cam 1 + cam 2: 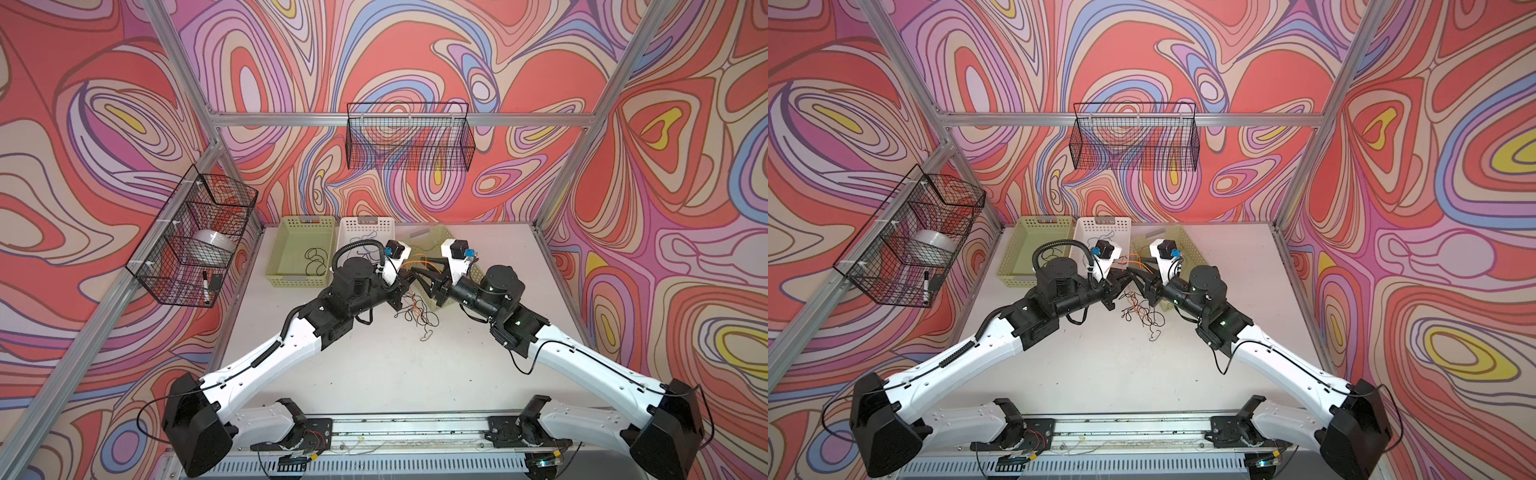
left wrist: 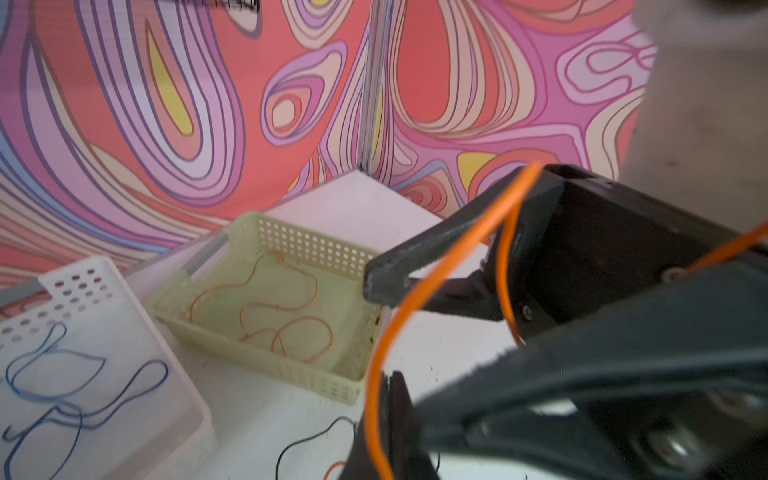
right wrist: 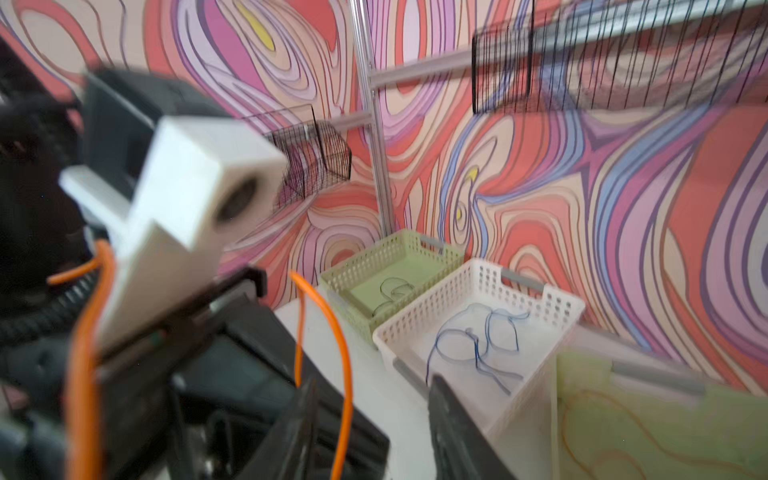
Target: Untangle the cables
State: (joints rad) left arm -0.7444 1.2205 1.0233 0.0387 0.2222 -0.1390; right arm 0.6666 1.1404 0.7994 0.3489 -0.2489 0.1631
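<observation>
The cables lie as a loose tangle [image 1: 417,312] [image 1: 1143,312] of orange and dark wires on the white table, between the two wrists. An orange cable [image 1: 417,262] [image 1: 1128,260] rises from it in a raised loop between the grippers. My left gripper [image 2: 387,419] [image 1: 404,286] is shut on this orange cable [image 2: 436,270], which runs along its closed fingertips. My right gripper [image 3: 374,419] [image 1: 420,277] is open, its tips close to the left one, and the orange cable [image 3: 347,374] hangs loose between its fingers.
Three plastic baskets stand at the table's back: a green one [image 1: 277,266] holding a dark cable, a white one [image 1: 365,223] holding blue cable, and a green one [image 2: 307,245] with orange cable. Wire baskets [image 1: 407,137] [image 1: 195,237] hang on the walls.
</observation>
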